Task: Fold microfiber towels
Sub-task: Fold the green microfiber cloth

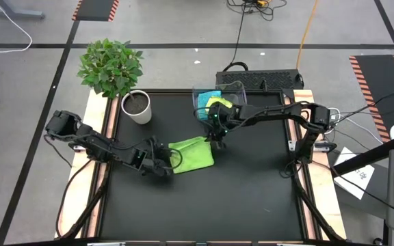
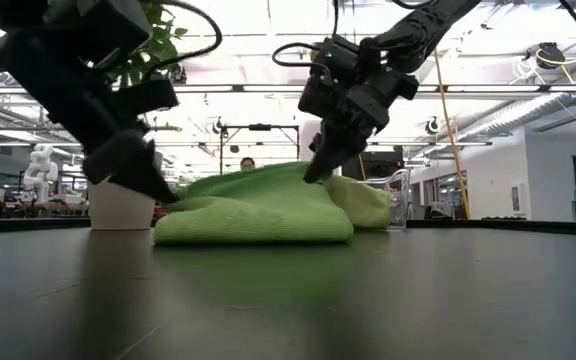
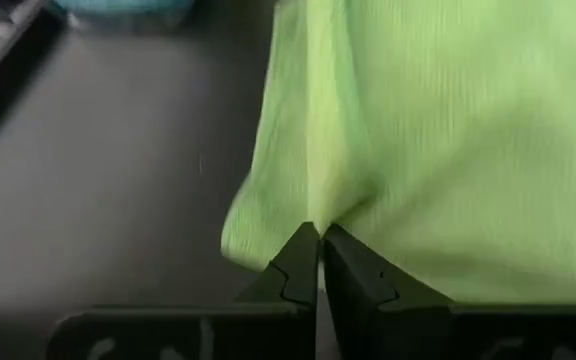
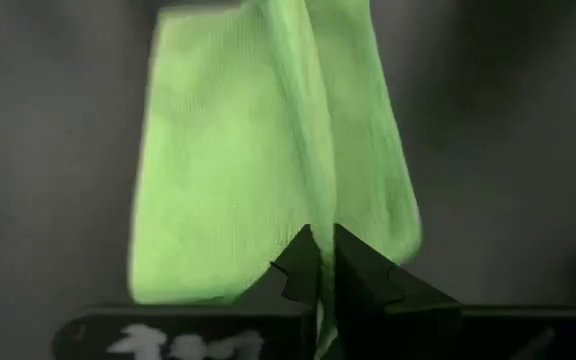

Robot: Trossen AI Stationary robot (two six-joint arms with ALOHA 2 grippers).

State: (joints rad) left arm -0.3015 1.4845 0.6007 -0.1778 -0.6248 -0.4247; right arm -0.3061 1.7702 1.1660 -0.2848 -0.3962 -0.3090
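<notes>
- One lime-green towel (image 1: 192,154) lies at the centre of the high view on the black table (image 1: 252,198), bunched and doubled over. I'd judge the fold as underway, not finished.
- The left gripper (image 1: 167,162) sits at the towel's left edge, fingers pinched together on a tuck of green cloth, as the left wrist view shows.
- The right gripper (image 1: 217,140) is at the towel's upper right corner, just above centre frame, also clamped on a ridge of the same cloth.
- In the low view the towel rises to a hump in mid-frame between the two grippers, so its edges aren't squared up yet.
- The clear plastic bin (image 1: 237,89) stands above centre in the high view, beside the right arm. It holds a second lime-green towel (image 1: 219,102) and a turquoise towel (image 1: 211,94), both crumpled, so I'd say those two are left to do.
- No finished, flat-folded towel is visible anywhere on the table.
</notes>
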